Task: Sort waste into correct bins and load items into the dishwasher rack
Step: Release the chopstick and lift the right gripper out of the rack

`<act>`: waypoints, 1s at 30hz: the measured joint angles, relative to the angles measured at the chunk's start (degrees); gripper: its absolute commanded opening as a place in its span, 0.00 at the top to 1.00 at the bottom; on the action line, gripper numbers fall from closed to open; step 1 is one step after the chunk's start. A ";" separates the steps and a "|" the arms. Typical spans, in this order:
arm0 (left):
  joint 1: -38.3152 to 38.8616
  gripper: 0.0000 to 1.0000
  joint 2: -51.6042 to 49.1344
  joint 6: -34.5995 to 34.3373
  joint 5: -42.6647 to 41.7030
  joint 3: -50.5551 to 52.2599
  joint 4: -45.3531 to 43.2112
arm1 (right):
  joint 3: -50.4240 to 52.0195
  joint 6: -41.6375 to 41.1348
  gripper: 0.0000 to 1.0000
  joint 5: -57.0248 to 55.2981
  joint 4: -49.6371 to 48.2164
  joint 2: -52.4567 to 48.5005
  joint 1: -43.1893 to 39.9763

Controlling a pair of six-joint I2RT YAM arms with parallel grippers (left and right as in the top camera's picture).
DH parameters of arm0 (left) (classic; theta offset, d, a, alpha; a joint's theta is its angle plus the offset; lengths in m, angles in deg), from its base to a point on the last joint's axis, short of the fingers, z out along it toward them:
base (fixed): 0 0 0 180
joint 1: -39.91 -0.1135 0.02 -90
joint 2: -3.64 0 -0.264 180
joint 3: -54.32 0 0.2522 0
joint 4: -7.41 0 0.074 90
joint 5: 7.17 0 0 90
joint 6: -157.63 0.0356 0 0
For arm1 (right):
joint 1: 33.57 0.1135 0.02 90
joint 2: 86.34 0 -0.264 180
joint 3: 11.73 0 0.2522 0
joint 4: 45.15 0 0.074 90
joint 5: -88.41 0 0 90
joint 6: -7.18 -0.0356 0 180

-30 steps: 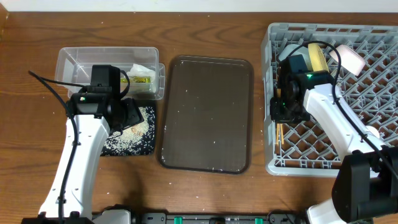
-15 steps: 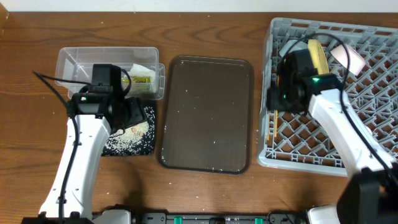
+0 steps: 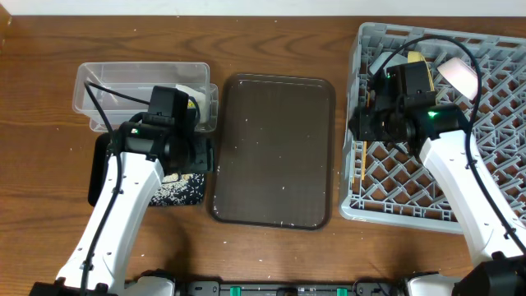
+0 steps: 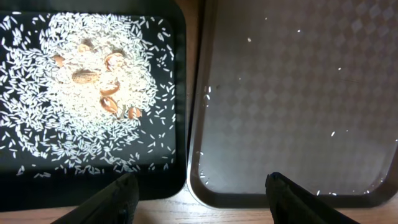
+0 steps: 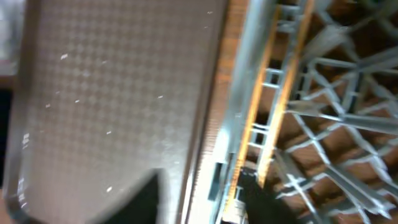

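My left gripper (image 3: 204,154) is open and empty, high over the gap between the black tray (image 3: 103,177) and the brown serving tray (image 3: 275,148). In the left wrist view its fingers (image 4: 199,202) straddle that gap, and loose rice (image 4: 93,81) with a few brown bits lies in the black tray (image 4: 177,124). The clear tub (image 3: 90,82) holds a white napkin (image 3: 189,87), mostly hidden by my arm. My right gripper (image 3: 360,130) is open at the left wall of the grey rack (image 3: 493,164); its fingers (image 5: 202,202) straddle the wall. Two chopsticks (image 3: 359,164) lie in the rack.
A yellow plate (image 3: 417,59) and a pale pink bowl (image 3: 460,76) stand in the rack's far part, partly behind my right arm. The brown tray (image 4: 292,93) holds only a few stray rice grains. The right wrist view is blurred.
My left arm has moved right from over the black tray towards the brown tray. My right arm has moved up and forward. The rack has shifted a little to the left.
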 measured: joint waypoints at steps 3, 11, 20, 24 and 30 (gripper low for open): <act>-0.09 0.31 0.00 -0.02 0.24 0.00 0.00 | 0.00 1.99 0.99 3.45 0.04 0.00 0.13; -0.09 0.31 0.00 -0.02 0.52 0.00 0.04 | 0.72 4.11 0.99 6.51 1.49 -1.64 4.79; -0.09 0.31 0.00 -0.02 0.68 0.00 0.11 | 6.73 0.46 0.99 0.66 6.54 -4.22 5.79; -0.09 0.31 0.00 -0.02 0.68 0.00 0.11 | 6.82 -2.03 0.99 -1.49 9.01 -4.22 6.58; -0.09 0.31 0.00 -0.02 0.68 0.00 0.13 | 7.50 -3.96 0.99 -4.42 9.29 -4.22 6.75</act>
